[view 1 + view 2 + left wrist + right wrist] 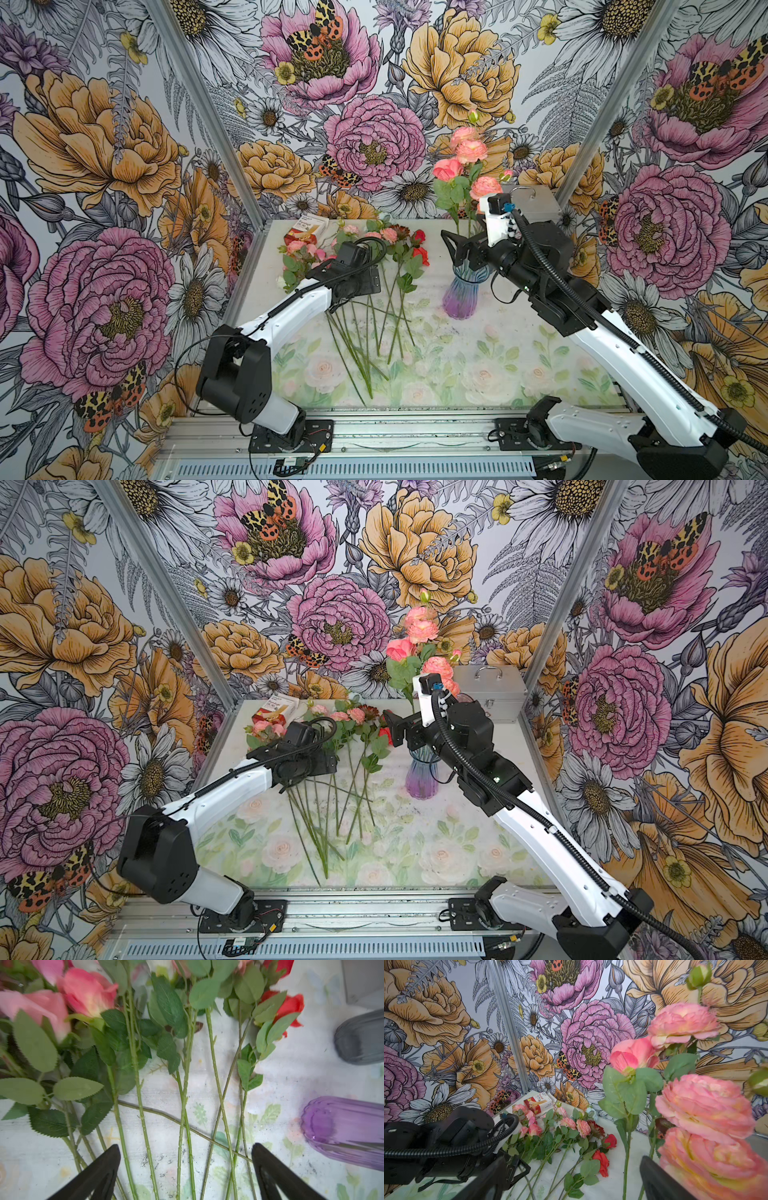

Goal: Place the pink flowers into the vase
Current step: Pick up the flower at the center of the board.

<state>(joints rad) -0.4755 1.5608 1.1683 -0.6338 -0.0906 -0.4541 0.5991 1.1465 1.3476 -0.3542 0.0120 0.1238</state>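
Right gripper (pixel 572 1167) spread wide beside pink flowers (pixel 704 1103) standing upright in purple vase (pixel 461 295); one stem between jaws; left gripper (pixel 187 1167) wide open over stems of pink roses (pixel 87 995) lying on table (pixel 498 353).

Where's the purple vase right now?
In both top views the purple vase stands upright on the table's right half, holding pink flowers, with loose stems lying to its left.
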